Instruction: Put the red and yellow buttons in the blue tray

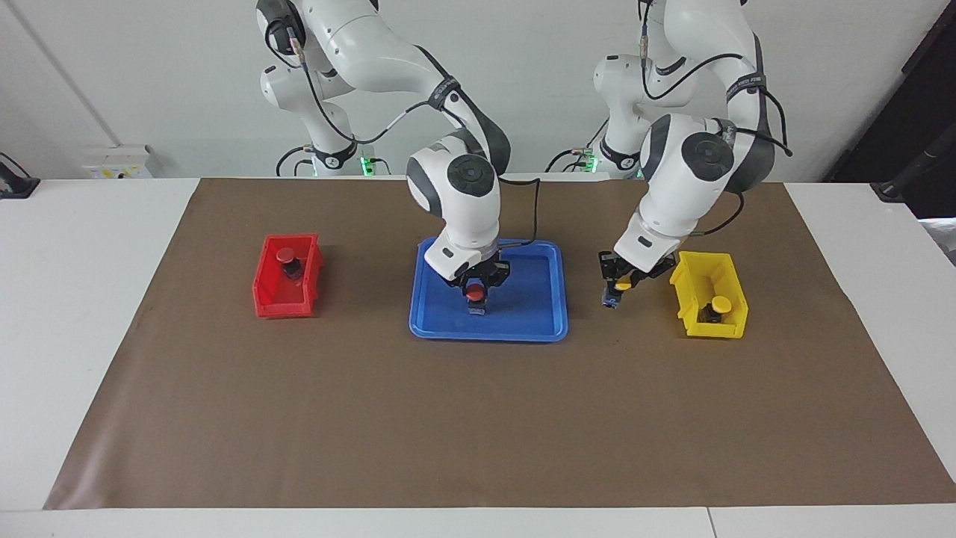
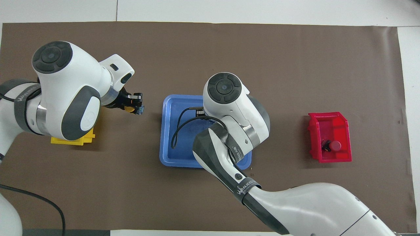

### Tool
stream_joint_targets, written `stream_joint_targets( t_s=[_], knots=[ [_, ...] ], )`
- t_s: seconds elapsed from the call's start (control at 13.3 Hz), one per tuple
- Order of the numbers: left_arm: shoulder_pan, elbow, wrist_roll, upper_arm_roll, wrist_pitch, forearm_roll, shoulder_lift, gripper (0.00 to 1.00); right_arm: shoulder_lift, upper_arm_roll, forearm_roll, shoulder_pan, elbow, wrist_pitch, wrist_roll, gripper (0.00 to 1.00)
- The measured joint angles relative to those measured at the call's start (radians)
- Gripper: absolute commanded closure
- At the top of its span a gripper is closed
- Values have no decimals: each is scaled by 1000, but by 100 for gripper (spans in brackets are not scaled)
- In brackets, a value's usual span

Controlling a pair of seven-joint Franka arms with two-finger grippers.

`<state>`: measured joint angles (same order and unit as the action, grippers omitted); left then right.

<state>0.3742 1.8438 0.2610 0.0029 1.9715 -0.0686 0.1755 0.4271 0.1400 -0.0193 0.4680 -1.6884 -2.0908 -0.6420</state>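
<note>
The right gripper (image 1: 475, 288) hangs low over the blue tray (image 1: 523, 325), fingers closed on a red button (image 1: 473, 291). The left gripper (image 1: 617, 288) is clamped on a yellow button (image 1: 621, 285) above the worktop's brown mat (image 1: 448, 418), between the tray and the yellow bin (image 1: 728, 302). One yellow button (image 1: 720, 305) sits in that bin; one red button (image 1: 286, 256) sits in the red bin (image 1: 272, 302).

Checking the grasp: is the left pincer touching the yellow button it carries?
Touching. The facing view shows the left pincer closed around the yellow button, held above the brown mat.
</note>
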Motion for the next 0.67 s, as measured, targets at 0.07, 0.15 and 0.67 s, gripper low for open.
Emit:
stream_joint_targets(
  t_s=[0.07, 0.15, 0.67],
  knots=[
    [3, -3, 0, 0, 8, 0, 8, 99, -8, 0, -1, 1, -9, -6, 0, 43],
    [9, -9, 0, 1, 13, 0, 17, 99, -15, 0, -1, 1, -14, -6, 0, 29],
    [149, -72, 236, 0, 13, -1, 78, 99, -141, -12, -7, -63, 3, 117, 29, 19]
  ],
)
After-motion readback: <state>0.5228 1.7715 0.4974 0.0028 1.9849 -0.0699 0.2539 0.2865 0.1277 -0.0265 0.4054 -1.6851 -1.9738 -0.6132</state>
